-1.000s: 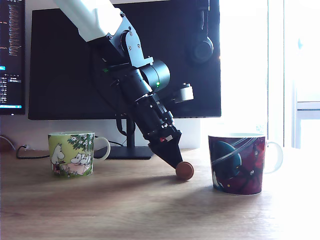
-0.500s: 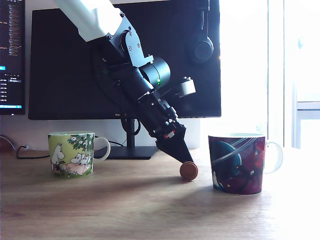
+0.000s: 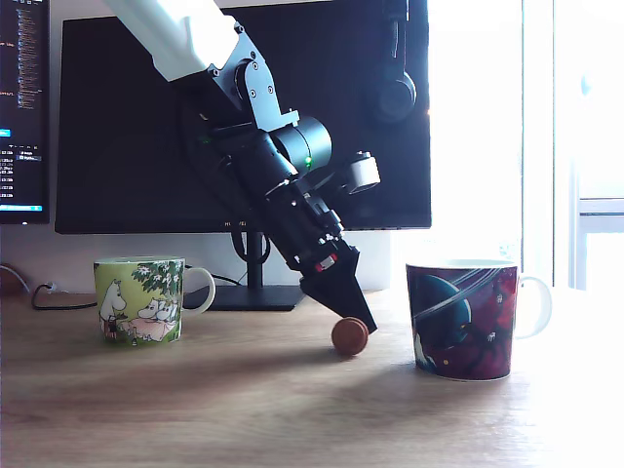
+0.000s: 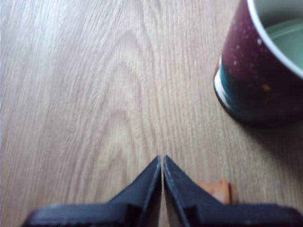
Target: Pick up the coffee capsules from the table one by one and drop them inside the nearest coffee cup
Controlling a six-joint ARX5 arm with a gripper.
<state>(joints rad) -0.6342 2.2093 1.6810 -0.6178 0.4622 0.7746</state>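
Clenched, empty gripper (image 3: pixel 359 322) touched the copper-brown capsule (image 3: pixel 349 336) on the table (image 3: pixel 244 409), left of the dark mug (image 3: pixel 462 319); no legible writing.

Closed hand (image 4: pixel 162 163) over wooden table (image 4: pixel 85 94), copper-brown capsule (image 4: pixel 218 190) beside it, dark mug (image 4: pixel 258 78) near

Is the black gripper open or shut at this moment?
Shut. In the wrist view the two black fingers of the gripper meet with nothing between them; the copper-brown capsule lies on the wooden table beside them.
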